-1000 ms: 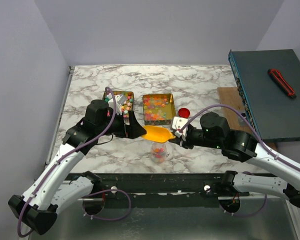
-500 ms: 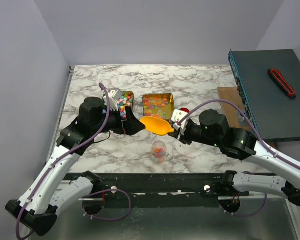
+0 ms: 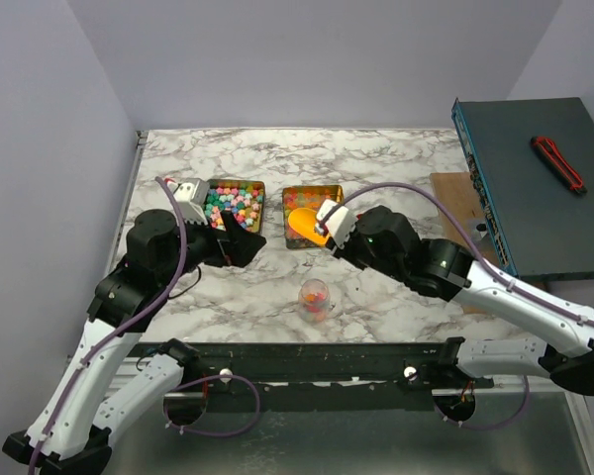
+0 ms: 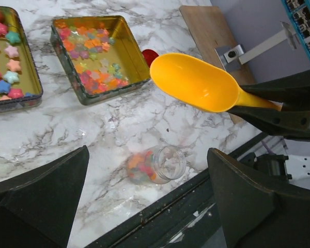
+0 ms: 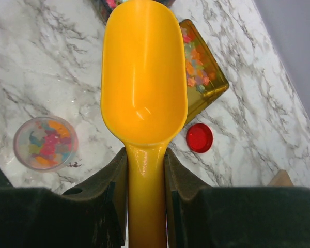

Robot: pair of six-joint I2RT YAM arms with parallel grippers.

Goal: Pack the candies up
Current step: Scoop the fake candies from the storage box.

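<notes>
The candies lie in two gold tins: pastel star sweets in the left tin (image 3: 236, 203) (image 4: 5, 62), glossy jellies in the right tin (image 3: 315, 195) (image 4: 93, 57) (image 5: 199, 67). A small clear jar (image 3: 314, 297) (image 4: 156, 164) (image 5: 45, 143) stands near the table's front edge, partly filled with mixed candies. My right gripper (image 3: 329, 233) (image 5: 144, 160) is shut on the handle of a yellow-orange scoop (image 3: 302, 223) (image 4: 196, 82) (image 5: 143, 77). The scoop's bowl is empty and hangs over the jelly tin. My left gripper (image 3: 236, 242) (image 4: 149, 155) is open and empty, left of the scoop and above the marble.
A red jar cap (image 5: 199, 138) (image 4: 150, 54) lies on the marble right of the jelly tin. A wooden board (image 3: 453, 193) and a dark blue-grey box (image 3: 535, 198) with a red-black tool (image 3: 558, 162) on it sit at the right. A black rail (image 3: 307, 356) runs along the near edge.
My right gripper has carried the scoop from above the jar back over the jelly tin. My left arm has drawn back to the left, away from the scoop and jar.
</notes>
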